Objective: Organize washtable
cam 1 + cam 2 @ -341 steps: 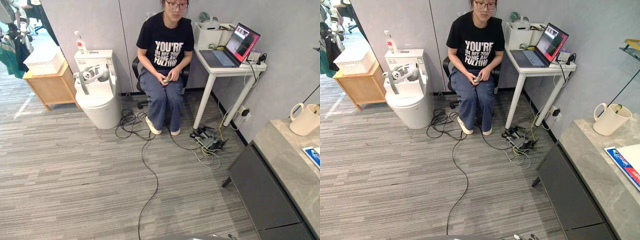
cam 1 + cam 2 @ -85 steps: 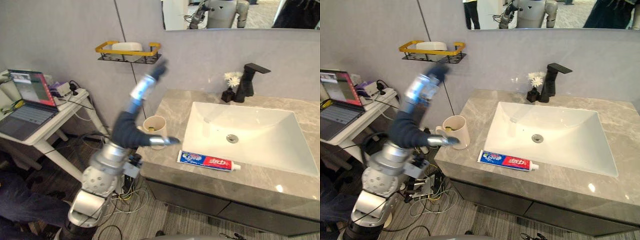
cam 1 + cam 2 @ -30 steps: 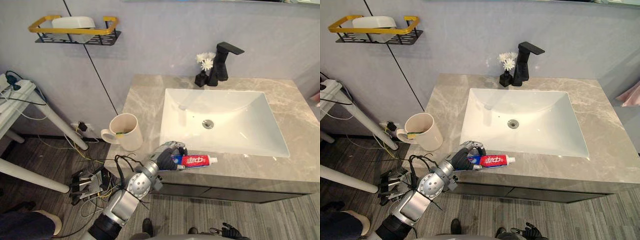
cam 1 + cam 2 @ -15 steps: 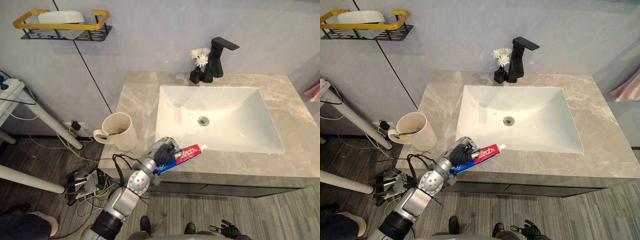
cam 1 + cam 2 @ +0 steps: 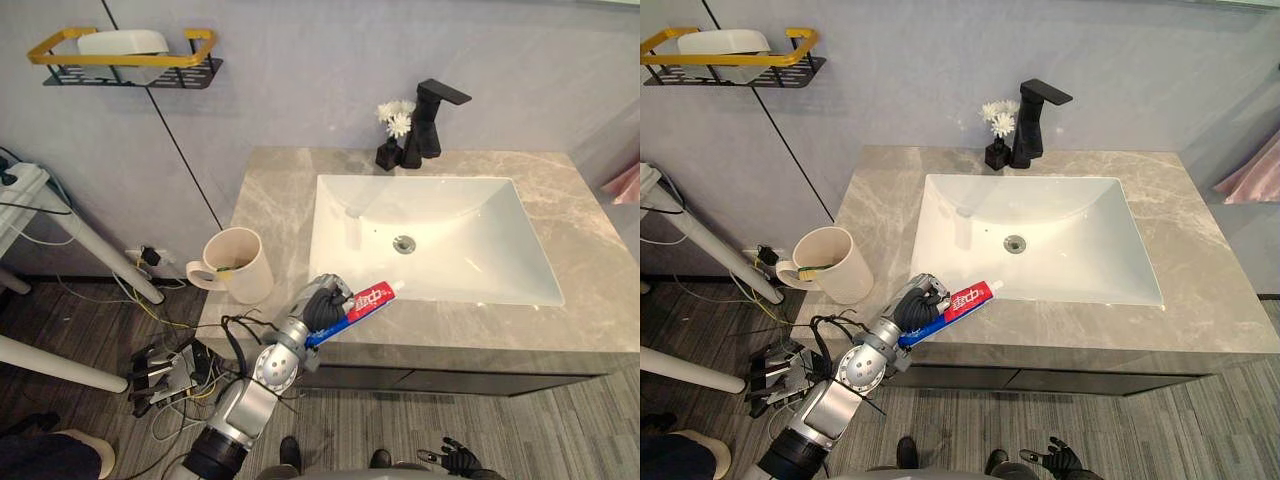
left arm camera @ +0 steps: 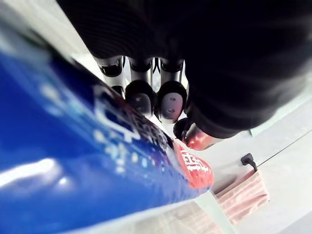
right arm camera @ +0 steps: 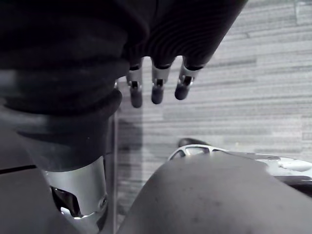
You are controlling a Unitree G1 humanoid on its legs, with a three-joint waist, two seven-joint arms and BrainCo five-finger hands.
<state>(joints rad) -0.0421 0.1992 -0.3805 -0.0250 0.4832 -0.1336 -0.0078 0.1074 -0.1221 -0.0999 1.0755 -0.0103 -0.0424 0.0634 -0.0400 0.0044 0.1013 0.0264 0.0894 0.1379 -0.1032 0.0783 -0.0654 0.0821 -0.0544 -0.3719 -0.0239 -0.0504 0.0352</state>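
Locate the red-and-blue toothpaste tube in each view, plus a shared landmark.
Left eye view: red-and-blue toothpaste tube in left hand, over grey marble counter's front edge.
Right eye view: tube lower left of centre.
Left wrist view: tube close up, beside curled fingers.
Right wrist view: right hand over grey floor.
Landmark: white rectangular sink past the cap, both eye views.

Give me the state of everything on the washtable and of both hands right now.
toothpaste tube: gripped, tilted, cap end raised.
left hand: shut on the tube.
right hand: open, fingers relaxed, holding nothing.
cup: upright on the counter's left end.
sink: empty.
faucet: no water running.
flower vase: upright beside the faucet.
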